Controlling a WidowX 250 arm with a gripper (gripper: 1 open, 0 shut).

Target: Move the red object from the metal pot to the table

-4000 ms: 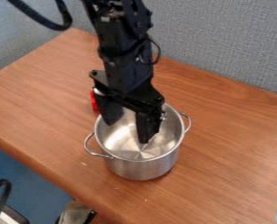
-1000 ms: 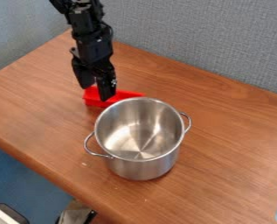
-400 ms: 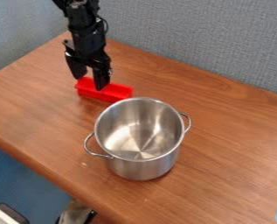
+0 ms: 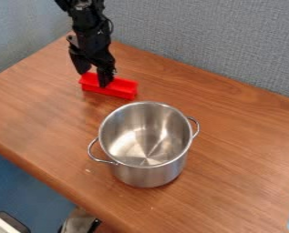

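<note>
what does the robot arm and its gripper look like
The arm is black all over, built of blocky segments that narrow toward the tip. The gripper is black too, with two short, straight fingers. No markings are legible at this size.

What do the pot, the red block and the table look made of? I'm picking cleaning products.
Pot: shiny bare steel, judging by its mirror-like reflections. Red block: probably plastic or painted wood; uniform bright colour. Table: brown wood or wood-look laminate, with visible grain.

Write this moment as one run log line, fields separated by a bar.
end effector: fingers around red block | red block: on table, outside pot | pot: empty, upright
</note>
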